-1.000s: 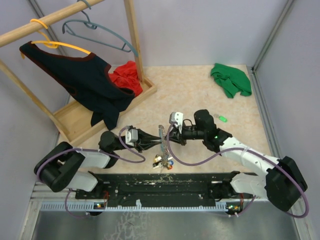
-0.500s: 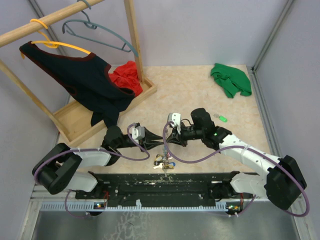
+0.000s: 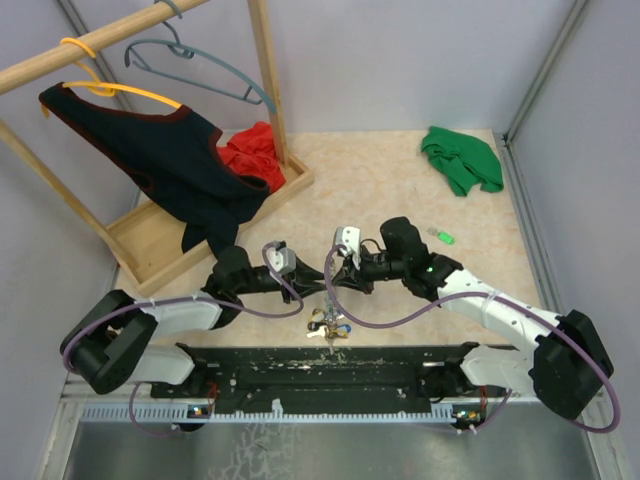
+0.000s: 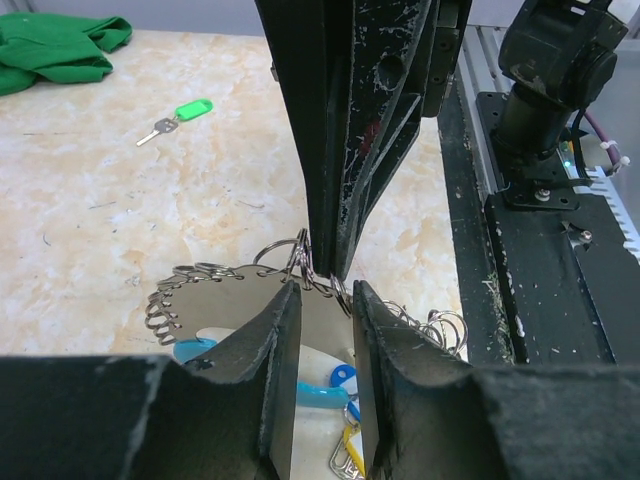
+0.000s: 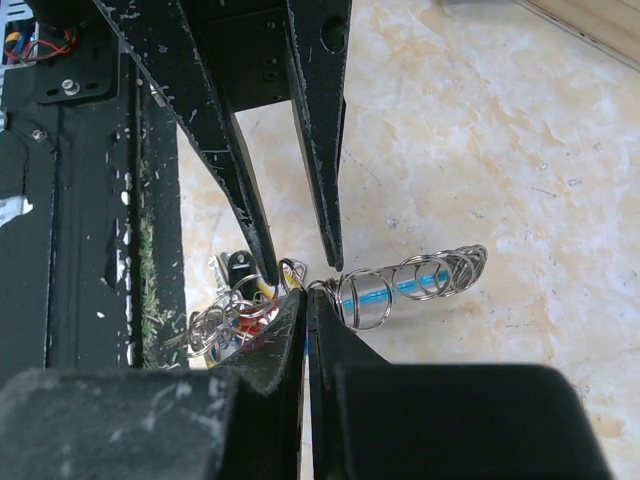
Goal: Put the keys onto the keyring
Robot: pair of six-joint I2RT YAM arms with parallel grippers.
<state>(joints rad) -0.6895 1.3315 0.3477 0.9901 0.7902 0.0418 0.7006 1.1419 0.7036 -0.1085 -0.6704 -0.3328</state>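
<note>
Tabletop (image 3: 390, 190) of beige marble pattern runs from the black base plate (image 3: 330, 360) out to pale walls (image 3: 400, 60). Just past the plate, my right fingers (image 5: 290, 330) are pinched shut on the keyring (image 5: 400, 285). My left fingers (image 4: 275, 340) stand narrowly apart, their tips at its coils beside that grip. The green key (image 3: 445, 237) lies well beyond, with the green cloth (image 3: 460, 160) farther back.

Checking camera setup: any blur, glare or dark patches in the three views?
Top external: even light, sharp, but the keyring is tiny. Left wrist: left gripper fills the bottom as a dark mass; green key crisp. Right wrist: right gripper dark, keyring glints, no blowout.
</note>
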